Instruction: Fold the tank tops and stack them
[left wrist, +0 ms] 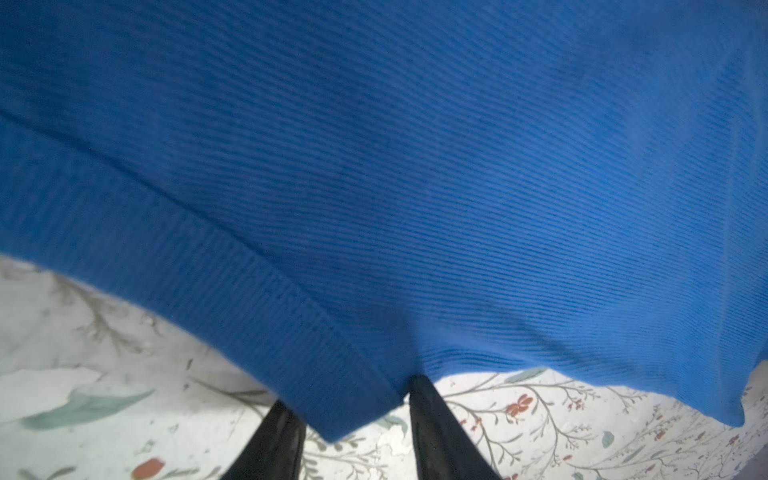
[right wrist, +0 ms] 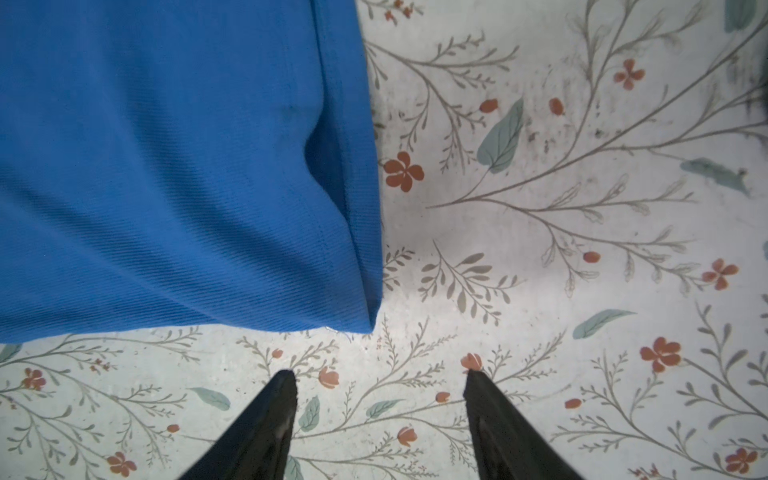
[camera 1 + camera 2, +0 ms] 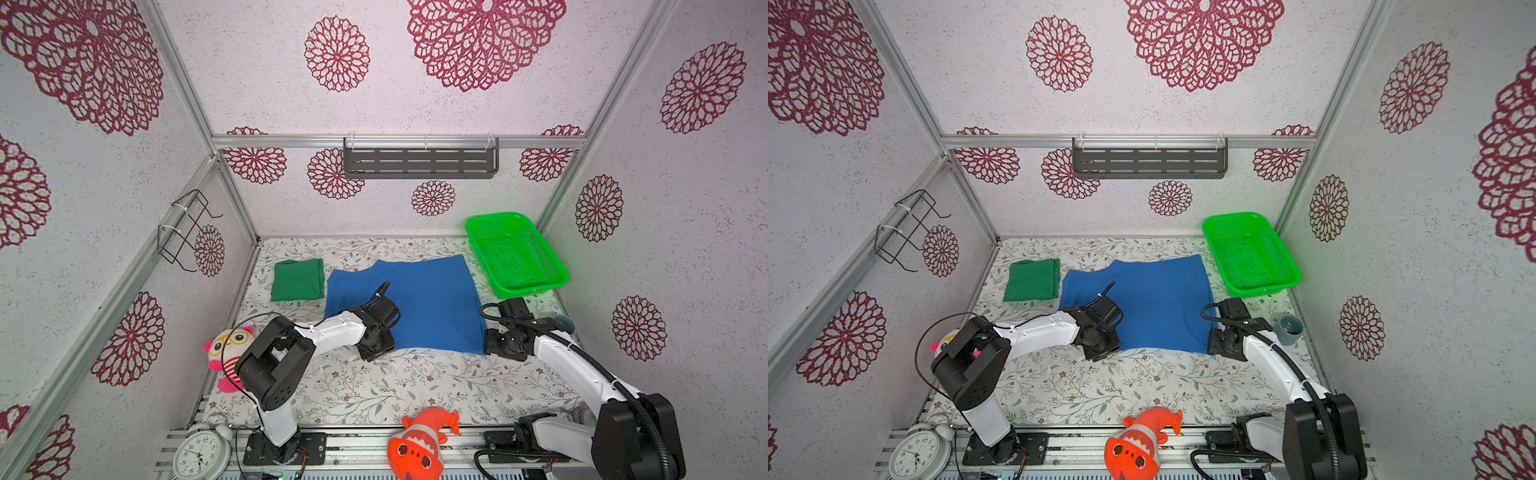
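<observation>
The royal blue tank top (image 3: 432,303) (image 3: 1158,299) lies spread flat on the middle of the flowered table. The dark green tank top (image 3: 298,279) (image 3: 1032,279) lies folded into a square at the back left, beside it. My left gripper (image 3: 370,353) (image 1: 349,392) is down at the blue top's near left corner. Its jaws stand apart with that hemmed corner (image 1: 345,415) between them, and the cloth hides the fingertips. My right gripper (image 3: 494,347) (image 2: 380,372) is open just off the near right corner (image 2: 365,320), with only table between its fingers.
A bright green mesh basket (image 3: 494,216) stands at the back right. A grey cup (image 3: 1289,328) sits by the right wall behind the right arm. A pink and white plush (image 3: 226,345), an orange fish plush (image 3: 419,444) and an alarm clock (image 3: 201,455) lie along the front and left.
</observation>
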